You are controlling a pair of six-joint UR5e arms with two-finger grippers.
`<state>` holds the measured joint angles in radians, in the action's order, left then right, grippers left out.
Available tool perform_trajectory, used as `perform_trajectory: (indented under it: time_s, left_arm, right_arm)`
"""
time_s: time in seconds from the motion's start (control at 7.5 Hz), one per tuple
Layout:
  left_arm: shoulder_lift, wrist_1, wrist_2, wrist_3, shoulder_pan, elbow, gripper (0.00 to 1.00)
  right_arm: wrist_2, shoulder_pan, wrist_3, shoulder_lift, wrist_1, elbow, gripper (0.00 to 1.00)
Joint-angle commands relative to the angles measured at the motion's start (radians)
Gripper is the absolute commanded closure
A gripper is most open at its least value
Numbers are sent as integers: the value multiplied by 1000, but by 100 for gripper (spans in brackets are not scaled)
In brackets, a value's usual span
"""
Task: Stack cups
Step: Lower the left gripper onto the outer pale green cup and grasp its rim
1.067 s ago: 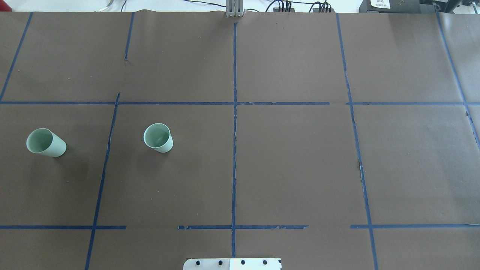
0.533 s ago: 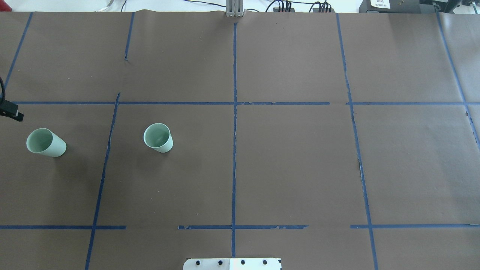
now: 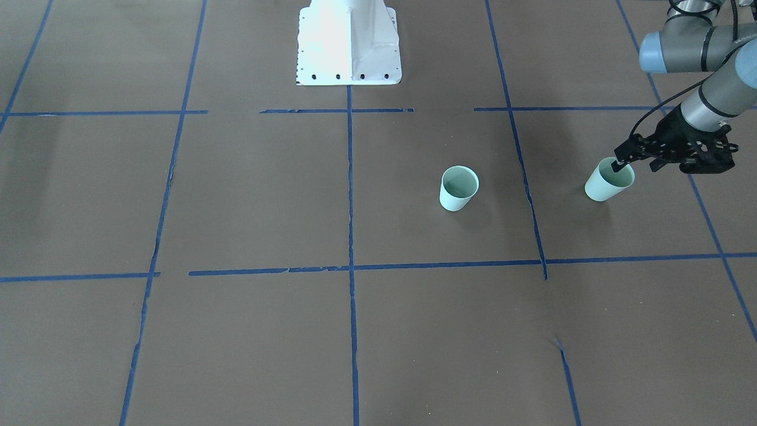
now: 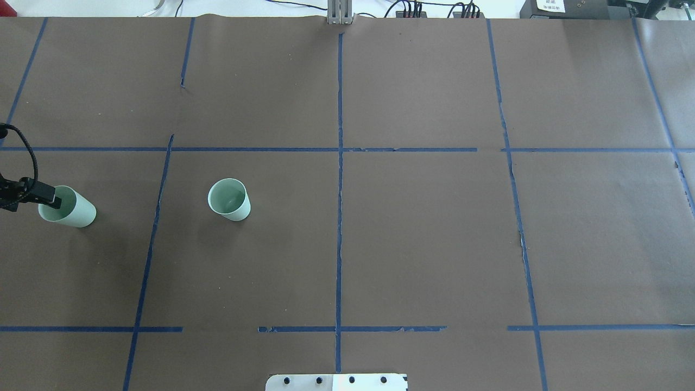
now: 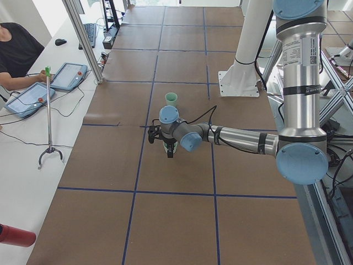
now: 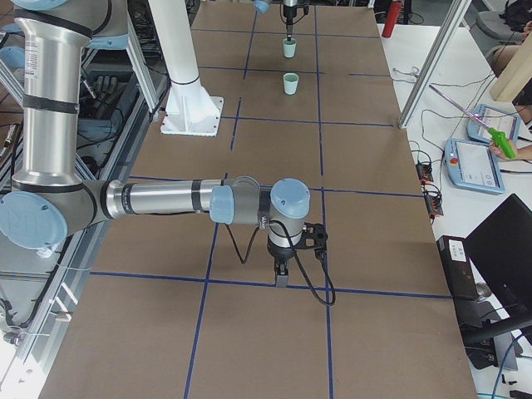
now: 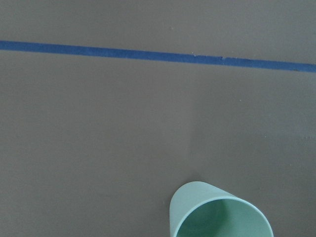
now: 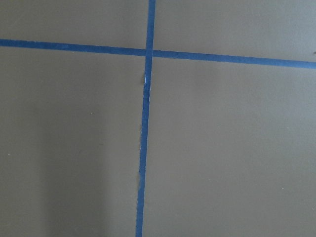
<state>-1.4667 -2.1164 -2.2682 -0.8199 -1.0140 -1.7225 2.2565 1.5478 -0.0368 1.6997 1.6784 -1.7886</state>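
Both cups stand upright, mouth up, on the bench (image 4: 423,228), well apart, in the robot's left half. The inner cup (image 4: 229,199) is clear of both arms. Judged from the task, it serves as the receiver.

The outer cup (image 4: 76,212) stands well in from the bench's left edge, within the left arm's reach. This is the probable reason that arm takes the pick.

The left claw (image 3: 622,164) is positioned at the outer cup's rim. One finger (image 4: 51,199) projects over the mouth and appears to dip inside. This suggests a wall pinch, with one finger inside and one outside. Such a grasp leaves the tapered base free to enter the other cup. The second finger is not distinguishable, but the claw is spread, not pressed on the wall.

The right claw (image 6: 283,278) hangs well above the bench near a tape line (image 6: 249,283), well apart from both cups. It appears only in a side view, so its opening cannot be told.
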Motion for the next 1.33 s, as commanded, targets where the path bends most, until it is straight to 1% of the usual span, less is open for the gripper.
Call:
perform_trajectory:
  time_s: [0.0, 0.13, 0.27, 0.4, 0.53, 0.67, 0.93, 1.07, 1.2]
  left_arm:
    - [-10, -11, 4, 1, 6, 32, 0]
    - [-12, -17, 6, 1, 8, 38, 0]
    - [-12, -17, 6, 1, 26, 38, 5]
    - [-12, -19, 9, -2, 31, 35, 48]
    - [-12, -19, 47, -5, 35, 28, 80]
    - [-12, -20, 52, -19, 35, 27, 100]
    - [-11, -40, 52, -77, 34, 15, 100]
    - [-8, -34, 50, -74, 25, -24, 100]
    - [8, -2, 36, -68, 11, -95, 100]
  right_arm:
    - [0, 0, 0, 0, 1, 0, 0]
    - [0, 0, 0, 0, 0, 0, 0]
    - [0, 0, 0, 0, 0, 0, 0]
    - [0, 0, 0, 0, 0, 0, 0]
    - [0, 0, 0, 0, 0, 0, 0]
    - [0, 0, 0, 0, 0, 0, 0]
    - [0, 0, 0, 0, 0, 0, 0]
    - [0, 0, 2, 0, 0, 0, 0]
    - [0, 0, 0, 0, 0, -2, 0]
